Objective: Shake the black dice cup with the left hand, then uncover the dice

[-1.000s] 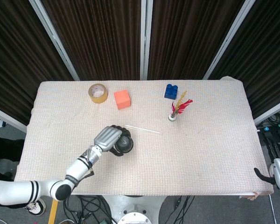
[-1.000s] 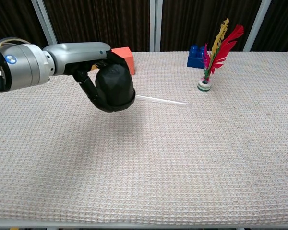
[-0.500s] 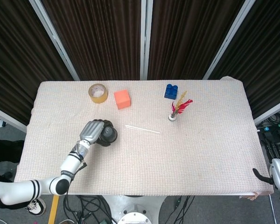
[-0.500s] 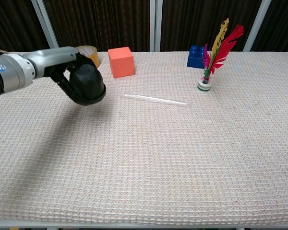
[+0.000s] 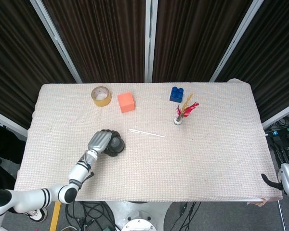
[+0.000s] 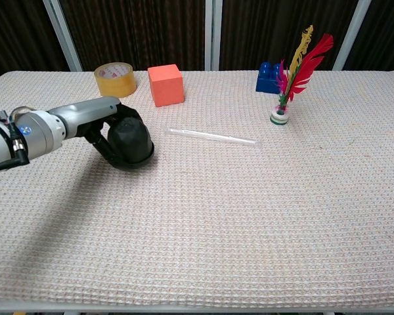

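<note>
The black dice cup (image 6: 131, 142), which hung clear of the cloth a second ago at centre left of the chest view and swung further left half a second ago, now sits mouth-down at the lower left of the head view, its rim looking to rest on the table (image 6: 262, 216). The left hand (image 6: 104, 125) wraps it from above and behind, fingers curled round its dark domed body. That reads as the shaking being finished or nearly so, with the uncovering not yet done; no dice show, so they are presumably under the cup. The right hand (image 5: 274, 182) is only a dark sliver at the lower right edge of the head view, and it is open. The cup looks smooth, matte and rounded; the table cover is a pale waffle-weave fabric. Further up lie a glossy tape roll (image 6: 115, 79), a matte orange cube (image 6: 167, 84), a thin clear straw (image 6: 212, 136), a studded blue brick (image 6: 268, 77) and a feathered shuttlecock (image 6: 295, 69) on a small round base.
</note>
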Motion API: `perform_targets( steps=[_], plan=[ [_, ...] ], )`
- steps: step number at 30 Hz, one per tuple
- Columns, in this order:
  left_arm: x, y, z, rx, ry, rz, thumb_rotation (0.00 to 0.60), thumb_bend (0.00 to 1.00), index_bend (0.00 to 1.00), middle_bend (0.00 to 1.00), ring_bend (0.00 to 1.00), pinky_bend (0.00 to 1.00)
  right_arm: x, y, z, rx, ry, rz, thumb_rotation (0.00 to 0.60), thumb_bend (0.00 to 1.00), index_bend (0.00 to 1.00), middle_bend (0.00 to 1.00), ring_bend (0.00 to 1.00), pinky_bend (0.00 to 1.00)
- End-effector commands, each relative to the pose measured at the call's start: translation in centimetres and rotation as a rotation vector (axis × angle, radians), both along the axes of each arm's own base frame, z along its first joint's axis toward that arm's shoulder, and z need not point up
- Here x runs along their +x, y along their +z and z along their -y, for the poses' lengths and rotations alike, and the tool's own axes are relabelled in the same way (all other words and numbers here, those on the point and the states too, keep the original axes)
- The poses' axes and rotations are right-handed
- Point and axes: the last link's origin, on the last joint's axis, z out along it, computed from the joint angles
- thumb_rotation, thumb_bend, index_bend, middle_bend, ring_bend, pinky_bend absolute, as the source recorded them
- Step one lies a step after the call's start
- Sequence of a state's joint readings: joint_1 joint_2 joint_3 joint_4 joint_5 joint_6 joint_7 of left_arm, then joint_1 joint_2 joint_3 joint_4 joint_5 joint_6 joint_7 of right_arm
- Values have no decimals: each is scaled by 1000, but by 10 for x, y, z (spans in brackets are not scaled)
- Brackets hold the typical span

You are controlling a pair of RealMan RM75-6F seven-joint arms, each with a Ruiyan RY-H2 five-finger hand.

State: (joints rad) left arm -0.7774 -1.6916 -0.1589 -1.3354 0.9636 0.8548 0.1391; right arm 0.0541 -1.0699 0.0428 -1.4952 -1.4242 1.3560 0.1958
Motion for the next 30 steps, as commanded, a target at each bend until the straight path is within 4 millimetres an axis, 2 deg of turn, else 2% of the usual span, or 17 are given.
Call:
perform_targets(
  steps=[1,5,11,21,30],
  plan=[
    [-2,-2,-1,-10,4,4,600,199,427,316,161,189,0,0,0,-1,1,0,600,167,0,17,0,0],
    [-4,-1,-3,-12,0,5,600,148,383,203,103,162,0,1,0,-5,0,-1,600,167,0,17,0,0],
    [-6,4,-1,-22,-7,13,600,100,266,164,79,146,1,1,1,-5,1,-1,600,166,0,17,0,0],
    [-3,11,-2,-7,-16,21,600,96,264,189,79,147,1,2,0,-6,0,-1,600,166,0,17,0,0],
    [-6,16,-6,-9,-6,3,600,98,277,301,80,151,1,1,0,-5,-1,-2,600,166,0,17,0,0]
  ],
)
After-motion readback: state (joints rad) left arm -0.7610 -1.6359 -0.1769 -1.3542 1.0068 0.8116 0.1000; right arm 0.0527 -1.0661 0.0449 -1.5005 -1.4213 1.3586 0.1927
